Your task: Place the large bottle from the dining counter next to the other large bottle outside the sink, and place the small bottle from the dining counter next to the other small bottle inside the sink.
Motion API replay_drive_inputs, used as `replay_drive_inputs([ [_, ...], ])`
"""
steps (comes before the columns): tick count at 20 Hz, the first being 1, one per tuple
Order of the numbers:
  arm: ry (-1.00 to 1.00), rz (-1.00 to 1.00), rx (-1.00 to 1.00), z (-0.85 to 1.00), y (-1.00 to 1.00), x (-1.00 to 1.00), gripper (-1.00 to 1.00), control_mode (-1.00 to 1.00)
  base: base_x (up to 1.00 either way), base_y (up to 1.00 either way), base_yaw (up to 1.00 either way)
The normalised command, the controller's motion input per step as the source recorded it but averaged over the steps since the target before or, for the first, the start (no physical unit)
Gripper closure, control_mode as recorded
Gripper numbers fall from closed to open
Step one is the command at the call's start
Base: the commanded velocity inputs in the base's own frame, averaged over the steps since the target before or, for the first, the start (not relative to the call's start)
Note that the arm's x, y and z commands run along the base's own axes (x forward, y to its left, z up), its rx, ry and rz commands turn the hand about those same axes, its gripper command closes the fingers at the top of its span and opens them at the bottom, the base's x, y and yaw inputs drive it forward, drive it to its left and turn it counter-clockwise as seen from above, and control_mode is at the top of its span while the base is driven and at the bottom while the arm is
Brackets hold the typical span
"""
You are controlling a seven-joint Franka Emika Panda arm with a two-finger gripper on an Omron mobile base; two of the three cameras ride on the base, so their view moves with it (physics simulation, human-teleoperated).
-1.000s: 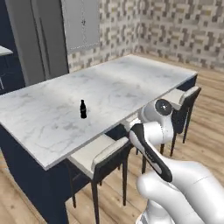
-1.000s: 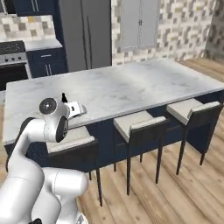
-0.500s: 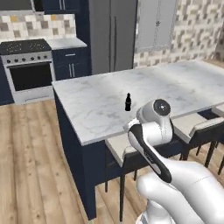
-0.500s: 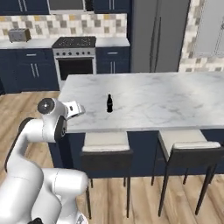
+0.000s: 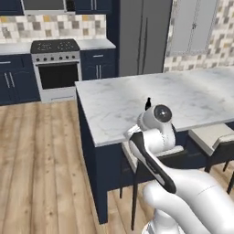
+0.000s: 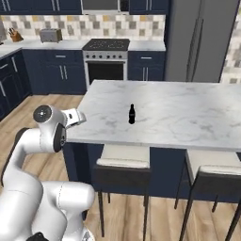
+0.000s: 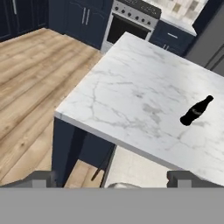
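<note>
- Hand view entry: gripper (image 7: 112, 179) is hanging with fingers spread wide and nothing between them, off the near edge of the dining counter (image 7: 131, 105).
- Small bottle (image 6: 132, 114) is standing upright, alone on the marble, well apart from the gripper.
- Risk: an approach clipping its narrow body, toppling or rolling it away.
- Risk: stool (image 6: 123, 162) beneath the near edge obstructing the arm.

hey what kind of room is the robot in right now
Most likely a home kitchen: a steel range with a black oven door against the back wall, navy blue cabinets, and a white grey-veined marble dining counter with stools, where a black cola-shaped bottle stands.
</note>
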Motion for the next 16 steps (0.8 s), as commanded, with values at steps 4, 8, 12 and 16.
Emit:
replay_drive_inputs([
  [4,0.00,0.00,0.00,0.00,0.00,0.00,-1.00,1.00,-0.14,-0.64,0.12],
  [8,0.00,0.00,0.00,0.00,0.00,0.00,-1.00,1.00,-0.08,-0.65,0.08],
  [12,0.00,0.00,0.00,0.00,0.00,0.00,-1.00,1.00,0.00,-0.37,0.04],
  [16,0.00,0.00,0.00,0.00,0.00,0.00,-1.00,1.00,0.00,-0.23,0.01],
])
